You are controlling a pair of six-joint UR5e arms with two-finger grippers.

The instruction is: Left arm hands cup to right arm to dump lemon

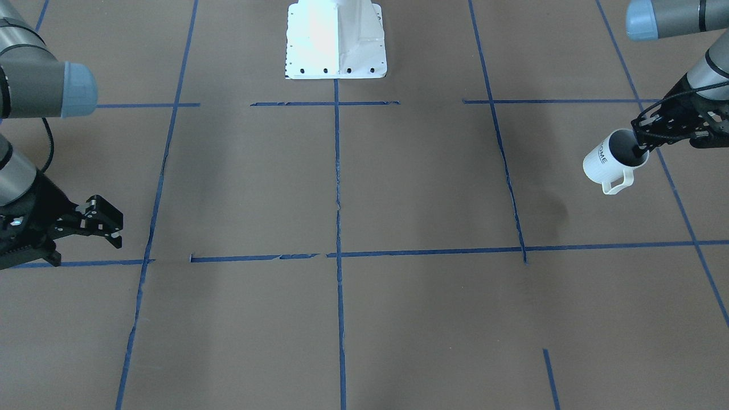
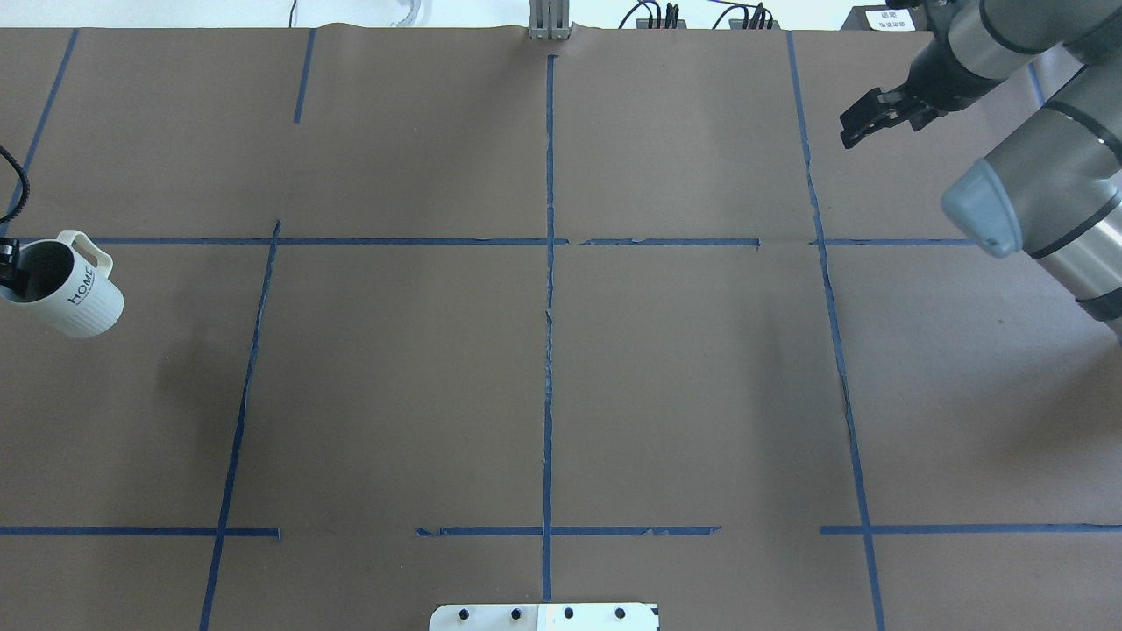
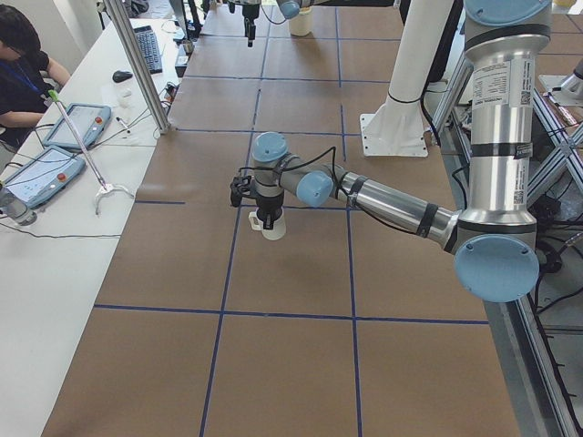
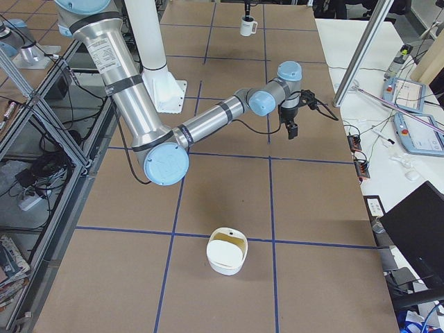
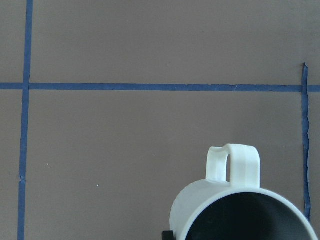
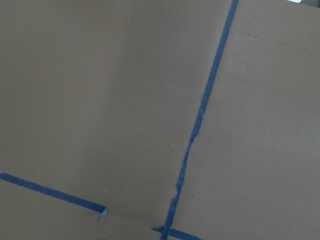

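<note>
The white ribbed "HOME" cup [image 1: 606,162] hangs above the table at the robot's left end, tilted, with its handle toward the operators' side. My left gripper [image 1: 641,149] is shut on its rim, one finger inside. The cup also shows in the overhead view [image 2: 66,294], the exterior left view [image 3: 271,223] and the left wrist view [image 5: 240,210]. Its inside looks dark, and the lemon is hidden. My right gripper [image 1: 108,225] is open and empty above the table's opposite end, far from the cup; it also shows in the overhead view [image 2: 859,118].
The white robot base [image 1: 336,40] stands at the middle of the robot's edge. A white bin [image 4: 227,251] sits on the table at the robot's right end. Blue tape lines cross the brown table. A side desk with tablets [image 3: 55,155] and a seated operator lies beyond.
</note>
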